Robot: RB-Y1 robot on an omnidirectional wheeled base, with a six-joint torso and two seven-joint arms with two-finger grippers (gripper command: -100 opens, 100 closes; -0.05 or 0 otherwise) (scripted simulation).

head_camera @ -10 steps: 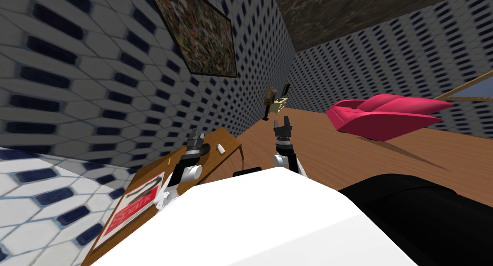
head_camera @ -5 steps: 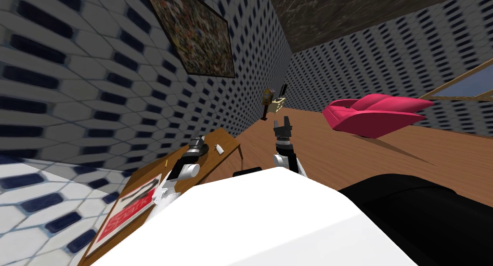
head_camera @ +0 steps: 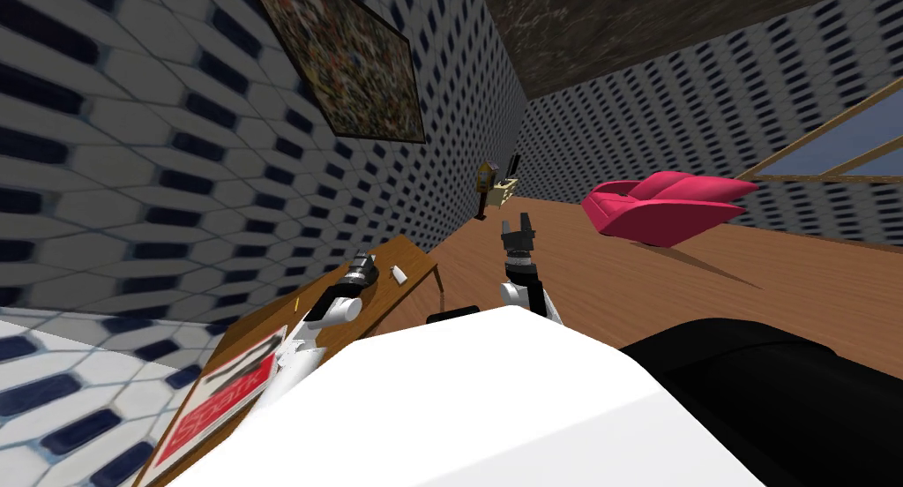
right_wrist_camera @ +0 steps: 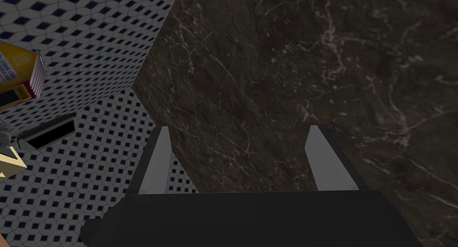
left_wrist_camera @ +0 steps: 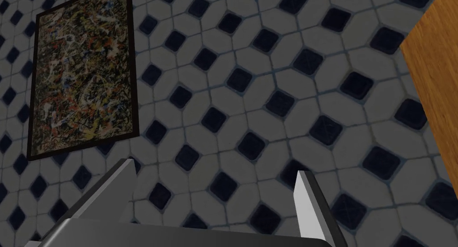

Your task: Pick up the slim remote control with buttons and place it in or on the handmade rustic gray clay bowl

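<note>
Head view, left of centre: left gripper (head_camera: 361, 265) above the wooden table (head_camera: 264, 323). In its wrist view the fingers (left_wrist_camera: 308, 199) stand wide apart with nothing between them. Just right of it on the table, not touching, lies a small white slim piece, probably the remote (head_camera: 399, 274); buttons too small to confirm. Frame centre: right gripper (head_camera: 518, 224) against the floor (head_camera: 617, 288), blades spread wide, empty. Lower left on the table: red-and-white printed sheet (head_camera: 225, 389).

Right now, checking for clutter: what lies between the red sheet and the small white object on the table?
In the head view, my left forearm and open left gripper hang over that stretch of wooden table.
</note>
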